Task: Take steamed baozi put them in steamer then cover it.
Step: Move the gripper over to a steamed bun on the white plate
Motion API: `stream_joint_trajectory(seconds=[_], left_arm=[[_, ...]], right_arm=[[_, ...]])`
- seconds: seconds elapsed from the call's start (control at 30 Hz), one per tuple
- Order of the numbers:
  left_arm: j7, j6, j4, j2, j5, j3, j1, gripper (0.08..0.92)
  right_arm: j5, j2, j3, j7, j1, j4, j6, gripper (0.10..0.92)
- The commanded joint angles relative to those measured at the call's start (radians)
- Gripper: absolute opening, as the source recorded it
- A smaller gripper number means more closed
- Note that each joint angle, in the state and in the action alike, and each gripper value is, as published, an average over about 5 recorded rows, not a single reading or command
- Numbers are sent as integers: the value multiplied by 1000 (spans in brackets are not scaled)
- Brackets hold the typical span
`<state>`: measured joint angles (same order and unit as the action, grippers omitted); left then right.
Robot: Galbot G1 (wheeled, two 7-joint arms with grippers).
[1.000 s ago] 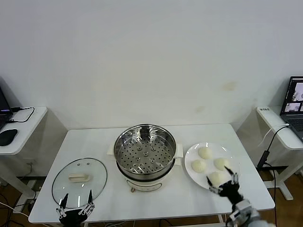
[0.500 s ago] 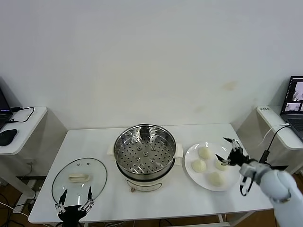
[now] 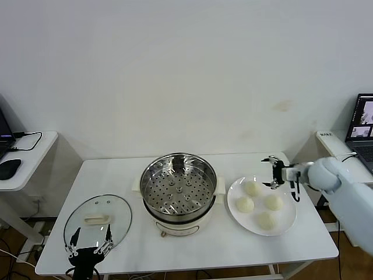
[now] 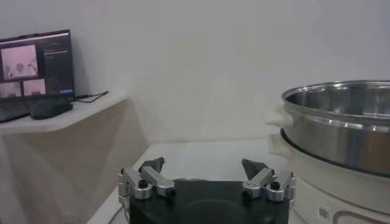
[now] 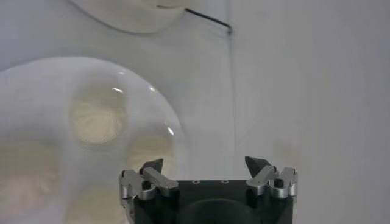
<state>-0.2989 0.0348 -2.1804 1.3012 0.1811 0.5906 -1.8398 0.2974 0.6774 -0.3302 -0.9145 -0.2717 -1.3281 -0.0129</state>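
1. Four steamed baozi (image 3: 258, 203) lie on a white plate (image 3: 288, 223) at the right part of the table (image 3: 233, 245); none is in the steamer. The right wrist view shows the same buns (image 5: 97, 119) on the plate (image 5: 36, 73) from above.
2. The steamer (image 3: 179, 192) stands at the middle of the table, uncovered; its perforated steel tray (image 3: 178, 195) is bare. The steel pot sits on a cream-white base (image 3: 180, 226) with side handles. In the left wrist view the steamer (image 4: 341, 128) rises just beside that arm's fingers.
3. The cover (image 3: 97, 224), a clear glass lid with a metal rim and a cream-white handle (image 3: 97, 219), lies flat on the left part of the table, apart from the steamer.
4. The right gripper (image 3: 274, 172) hangs above the far rim of the plate, near the farthest bun. Its fingers (image 5: 149, 176) stand wide apart and hold nothing; the other view of it (image 5: 207, 173) shows bare table between them.
5. The left gripper (image 3: 88, 248) is held up at the near left edge of the table, just before the cover. Its fingers (image 4: 152, 176) are spread wide and empty, as its own camera (image 4: 204, 176) shows.
6. Surroundings: a white wall (image 3: 186, 70) behind the table; a side desk (image 3: 23, 157) at the left with a mouse (image 3: 9, 169); a side desk (image 3: 344, 157) at the right with a laptop (image 3: 362, 128) and a cable.
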Motion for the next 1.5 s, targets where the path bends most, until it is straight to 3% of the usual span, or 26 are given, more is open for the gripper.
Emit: stream_joint_trajectory(seconds=[0.03,0.77,1.5], left_arm=[[1,12,-5,-8,19,25,18,823],[8,16,-3,-24,27,58,25,823],[9,9,-8,-20,22,64,25,823]], right_arm=[[-40,60,-349,-112,273,182,-14,823],[-18,211,-364,-60,218,368,-64,820],[-12,256,-346,-46,210,406,-71,638]])
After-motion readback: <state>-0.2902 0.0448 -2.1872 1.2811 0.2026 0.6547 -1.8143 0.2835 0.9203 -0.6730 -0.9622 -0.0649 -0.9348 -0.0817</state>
